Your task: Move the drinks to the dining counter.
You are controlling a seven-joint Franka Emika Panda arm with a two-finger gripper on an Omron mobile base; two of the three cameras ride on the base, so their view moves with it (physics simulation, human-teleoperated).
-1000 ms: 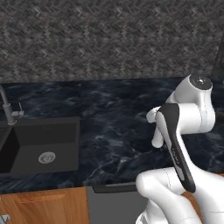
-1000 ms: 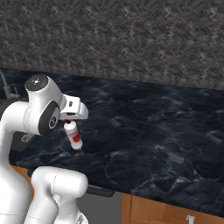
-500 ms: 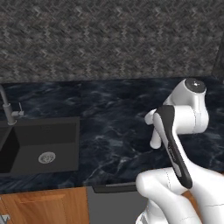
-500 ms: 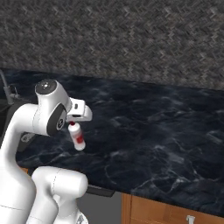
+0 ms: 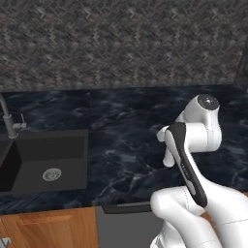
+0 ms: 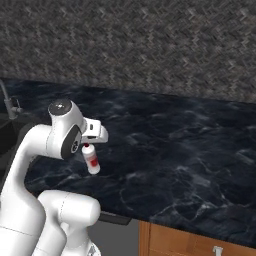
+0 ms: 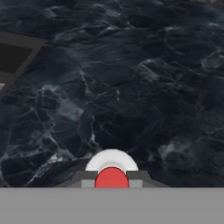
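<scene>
Ideally, with the gripper (image 6: 88, 146) clamped on the slim white red-capped bottle (image 6: 92, 161), lower it upright onto the black-blue marbled stone counter (image 6: 190, 150) before releasing.

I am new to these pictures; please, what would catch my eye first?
First, the slim white bottle with the red cap, held tilted in the shut jaws above the marbled dining counter. Next, the dark sink with its steel faucet at the counter's left end.
</scene>
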